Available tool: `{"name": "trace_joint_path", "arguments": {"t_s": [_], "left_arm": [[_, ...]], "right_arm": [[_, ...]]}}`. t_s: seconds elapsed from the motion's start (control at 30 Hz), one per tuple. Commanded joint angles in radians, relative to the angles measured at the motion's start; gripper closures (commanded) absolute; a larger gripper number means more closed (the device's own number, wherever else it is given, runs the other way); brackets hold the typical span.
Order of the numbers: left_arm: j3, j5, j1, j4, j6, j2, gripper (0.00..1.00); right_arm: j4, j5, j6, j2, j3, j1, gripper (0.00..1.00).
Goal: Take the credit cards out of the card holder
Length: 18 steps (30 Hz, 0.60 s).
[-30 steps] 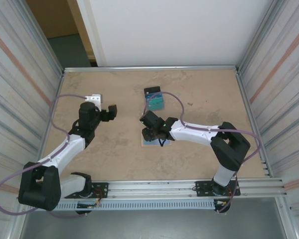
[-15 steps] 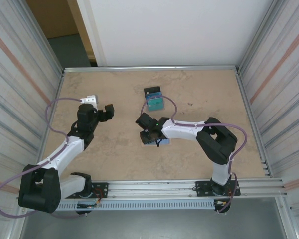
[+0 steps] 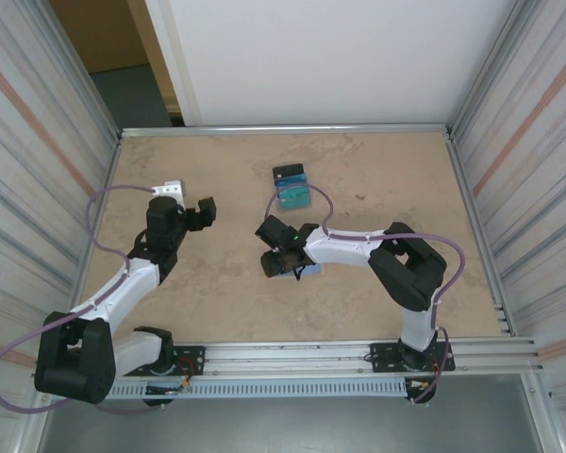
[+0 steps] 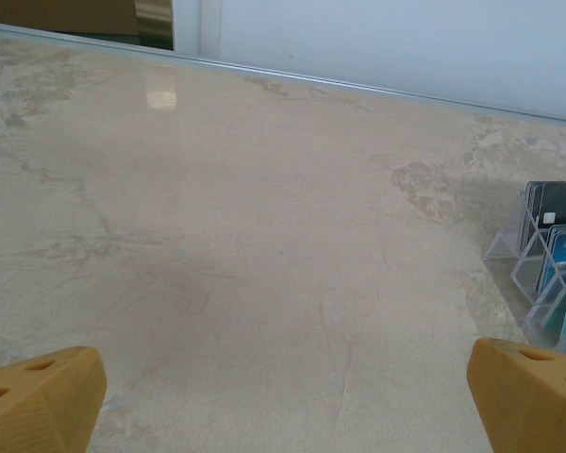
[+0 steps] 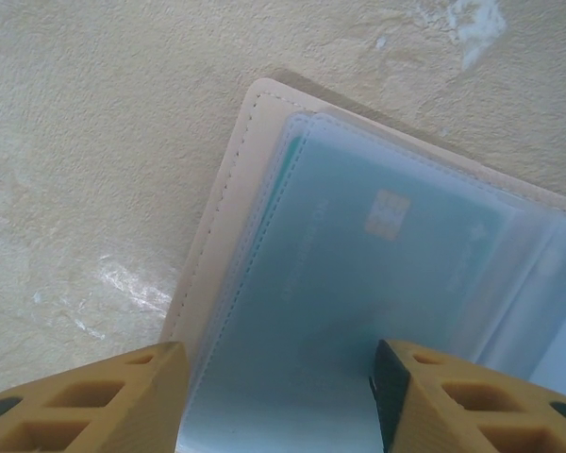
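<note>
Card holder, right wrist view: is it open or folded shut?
Open: the card holder lies spread, its clear inner sleeve facing up with a teal card inside.

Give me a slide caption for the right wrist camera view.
Open tan stitched card holder on the beige table, a teal chip card in its clear sleeve, orange jaws parted over it.

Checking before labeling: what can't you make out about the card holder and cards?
Right wrist: card holder cut off by right and bottom edges; card print blurred under sleeve.
Top external: holder mostly hidden under right arm.
Left wrist: clear card stand cut off by right edge.
</note>
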Motion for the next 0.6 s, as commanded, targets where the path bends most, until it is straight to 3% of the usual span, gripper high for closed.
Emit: {"name": "trace_joint_path", "arguments": {"t_s": [0.0, 0.3, 0.57], "left_arm": [[0.007, -0.012, 0.005, 0.004, -0.014, -0.012, 0.01], [0.014, -0.011, 0.005, -0.004, -0.012, -0.019, 0.01], [0.025, 0.005, 0.005, -0.01, -0.01, -0.029, 0.01]], "right_arm": [[-0.022, -0.005, 0.023, 0.023, 0.003, 0.008, 0.45], [-0.026, 0.008, 0.04, 0.04, -0.025, 0.003, 0.49], [0.016, -0.037, 0.051, 0.017, -0.057, -0.025, 0.6]]}}
